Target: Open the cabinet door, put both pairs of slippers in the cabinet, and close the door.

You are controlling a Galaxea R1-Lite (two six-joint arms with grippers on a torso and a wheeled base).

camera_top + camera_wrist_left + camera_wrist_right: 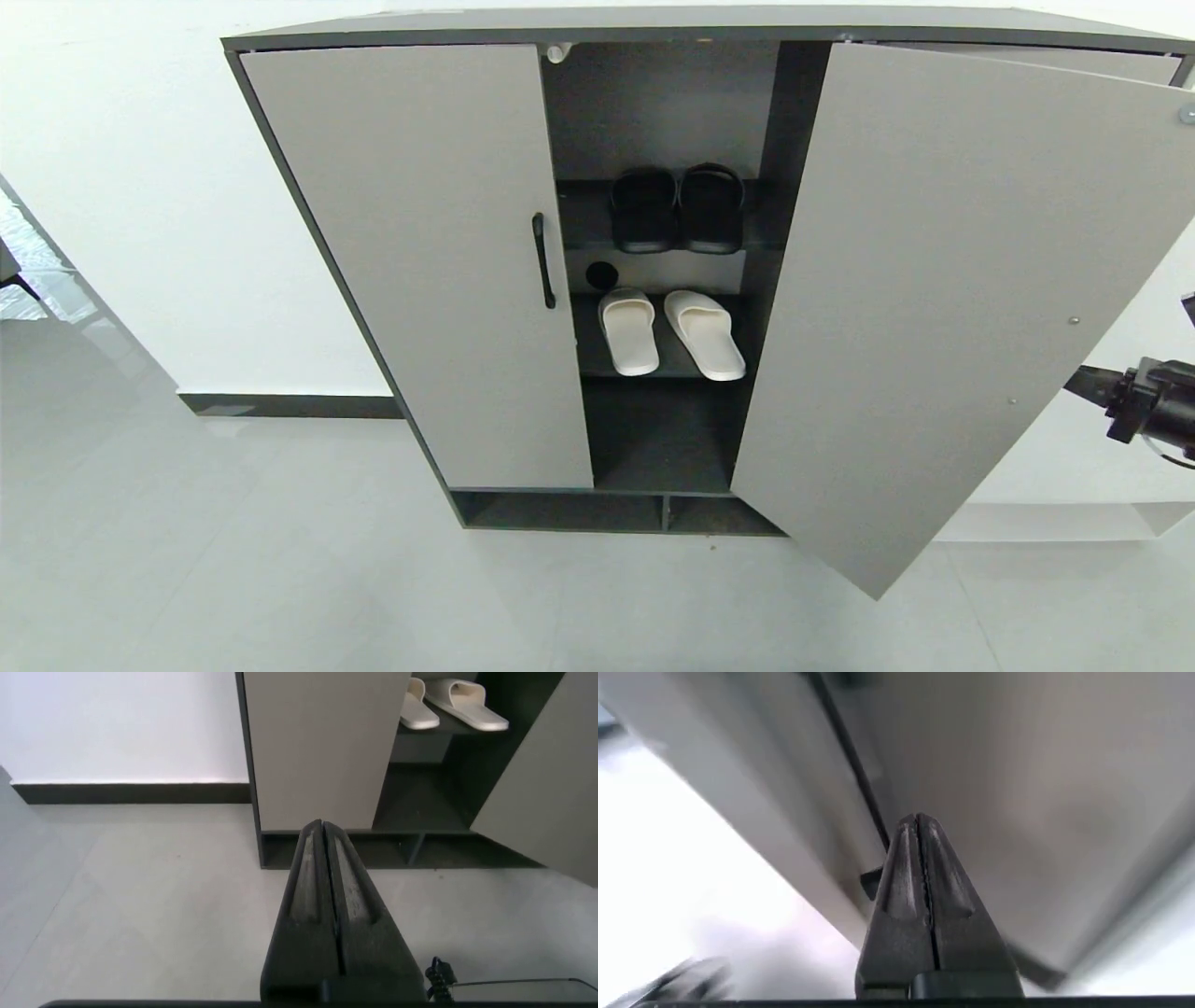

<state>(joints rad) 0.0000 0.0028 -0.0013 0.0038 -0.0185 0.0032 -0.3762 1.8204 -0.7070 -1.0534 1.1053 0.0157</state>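
Note:
The grey cabinet [653, 23] has its left door [420, 261] closed and its right door [943, 299] swung wide open. A black pair of slippers [678, 210] lies on the upper shelf. A white pair of slippers [672, 331] lies on the shelf below, also visible as the white slippers [455, 698]. My right gripper [1074, 381] is behind the open door's outer face; the right gripper [920, 826] is shut and empty, its tip close to that door's black handle [850, 756]. My left gripper [322, 826] hangs shut and empty above the floor, before the cabinet's base.
Bare grey floor [280, 579] spreads in front of the cabinet. The closed left door carries a black handle [542, 261]. Under the lowest shelf is an open base compartment [569, 511]. A white wall with a dark skirting [289, 405] runs behind.

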